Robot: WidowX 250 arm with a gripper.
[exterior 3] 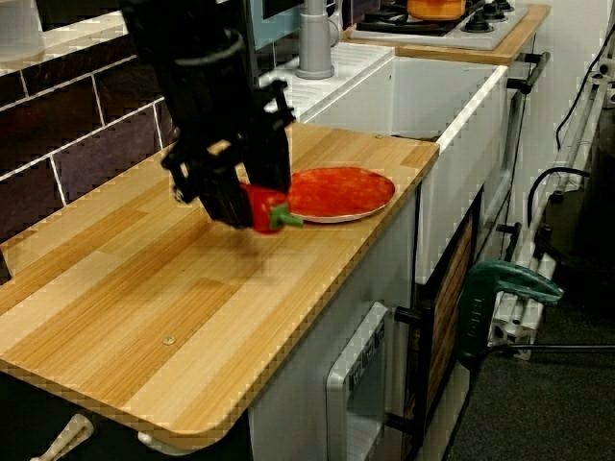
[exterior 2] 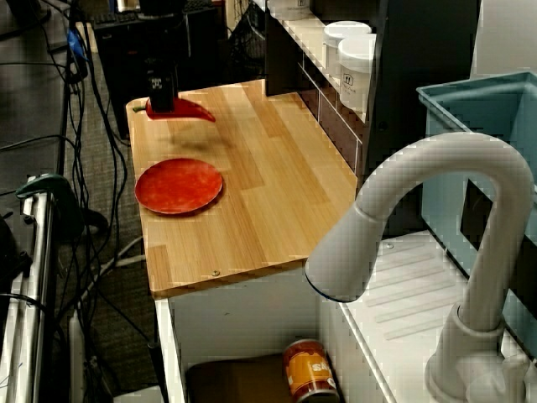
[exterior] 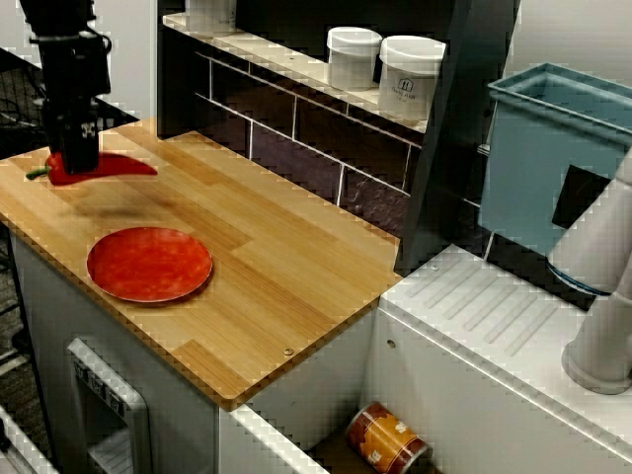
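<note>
You had the gripper closed on the red pepper, pinching it near its thick stem end, with the pointed tip sticking out sideways. The pepper hung just clear of the wooden counter, over the end farthest from the sink and toward the front edge. The red plate lay near it along that front edge, apart from it. I judged the pepper light, glossy and probably slippery, perhaps a hollow toy that would give under pressure. The broad shoulder by the green stem looked the soundest hold; the tapering tip would likely have slid out of the fingers.
</note>
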